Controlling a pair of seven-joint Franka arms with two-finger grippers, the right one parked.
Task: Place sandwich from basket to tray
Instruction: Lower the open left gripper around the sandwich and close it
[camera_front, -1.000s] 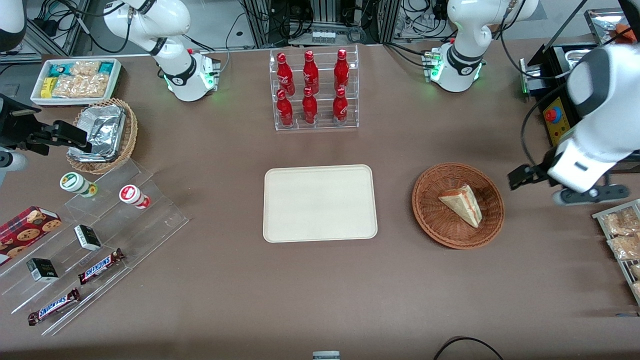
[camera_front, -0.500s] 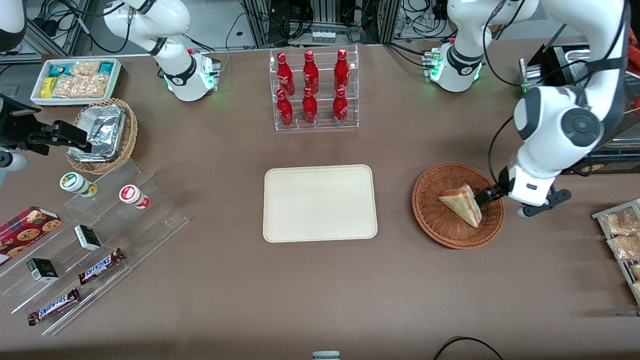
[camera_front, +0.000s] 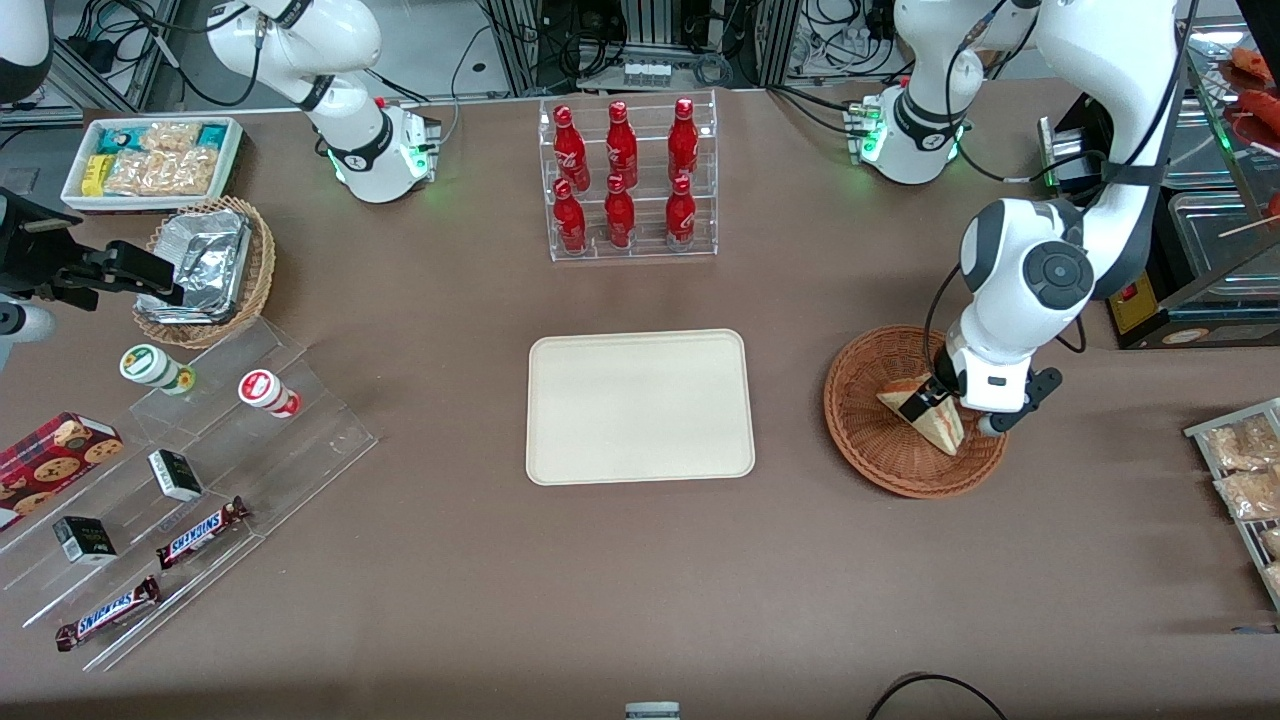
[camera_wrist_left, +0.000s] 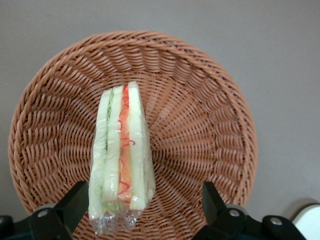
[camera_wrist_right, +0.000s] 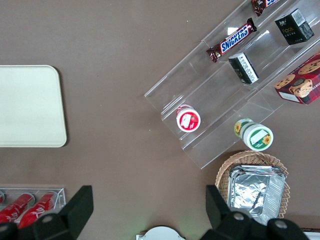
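Observation:
The sandwich (camera_front: 942, 430), a wrapped white wedge with red and green filling, lies in the reddish-brown wicker basket (camera_front: 868, 440) toward the working arm's end of the table. My left gripper (camera_front: 935, 402) hangs just above it, covering part of the wedge. In the left wrist view the sandwich (camera_wrist_left: 121, 160) stands on edge in the basket (camera_wrist_left: 200, 120), and the gripper (camera_wrist_left: 144, 205) is open, its two black fingers (camera_wrist_left: 75, 205) straddling the sandwich's wide end without touching it. The cream tray (camera_front: 640, 405) sits bare mid-table beside the basket, and its corner (camera_wrist_right: 30, 105) shows in the right wrist view.
A clear rack of red bottles (camera_front: 625, 180) stands farther from the camera than the tray. Toward the parked arm's end are a tan basket of foil containers (camera_front: 205, 270), a white snack box (camera_front: 150, 160) and a clear stepped shelf (camera_front: 190, 480). Packets (camera_front: 1245, 480) lie by the working arm's edge.
The left arm swung in from the working arm's end of the table and came over the basket. Its gripper now sits over the sandwich. The sandwich and tray have not moved.

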